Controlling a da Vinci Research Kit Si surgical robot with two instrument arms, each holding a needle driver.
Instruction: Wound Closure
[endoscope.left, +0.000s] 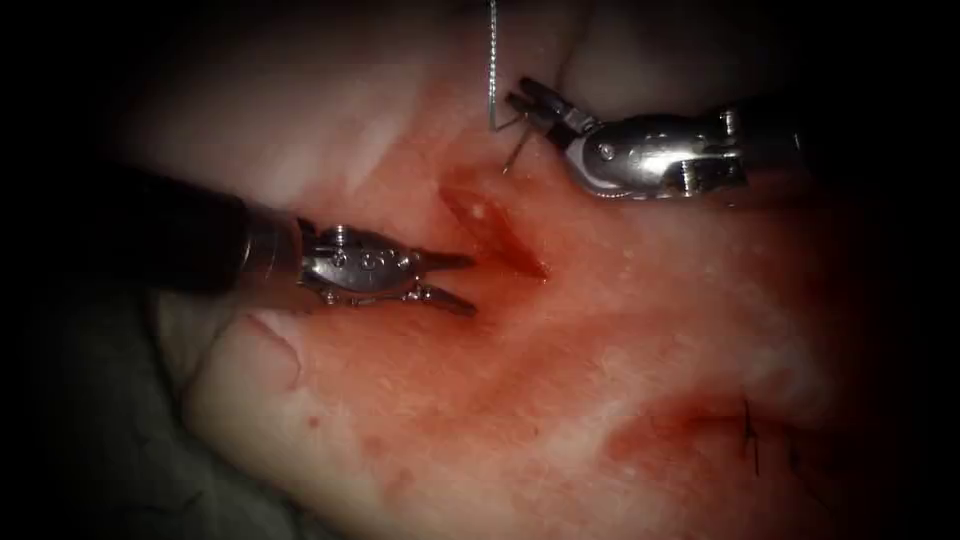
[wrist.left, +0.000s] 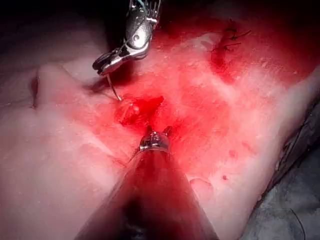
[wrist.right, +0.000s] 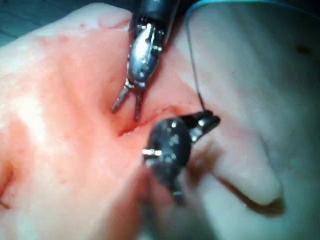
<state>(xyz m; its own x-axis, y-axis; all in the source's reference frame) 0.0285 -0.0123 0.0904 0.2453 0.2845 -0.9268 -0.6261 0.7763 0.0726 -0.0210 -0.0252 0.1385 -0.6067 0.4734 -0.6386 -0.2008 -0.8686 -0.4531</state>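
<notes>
right hand (endoscope.left: 527, 105) sits above and just right of the cut's (endoscope.left: 495, 232) upper end, its jaws closed on the needle (endoscope.left: 517, 150). grip looks to be near the thread end of the curve, though the exact spot is hard to read. needle tip points down at the tissue (endoscope.left: 600, 340) beside the cut's upper end; from the left wrist view it is touching or nearly touching the surface of the tissue, not clearly in it. thread (endoscope.left: 492, 60) runs straight up from the needle and out of frame

left hand (endoscope.left: 455, 280) lies on the left side of the cut, jaws spread, holding nothing, tips close to the left lip. red fluid (endoscope.left: 560, 300) covers the tissue around the cut. older stitches (endoscope.left: 750, 435) sit well apart at lower right

risks, as i judge them: a grip this far back could let the needle swivel in the jaws under load; wet tissue may hide the edge of the cut; taut thread could snag on the right hand
</notes>
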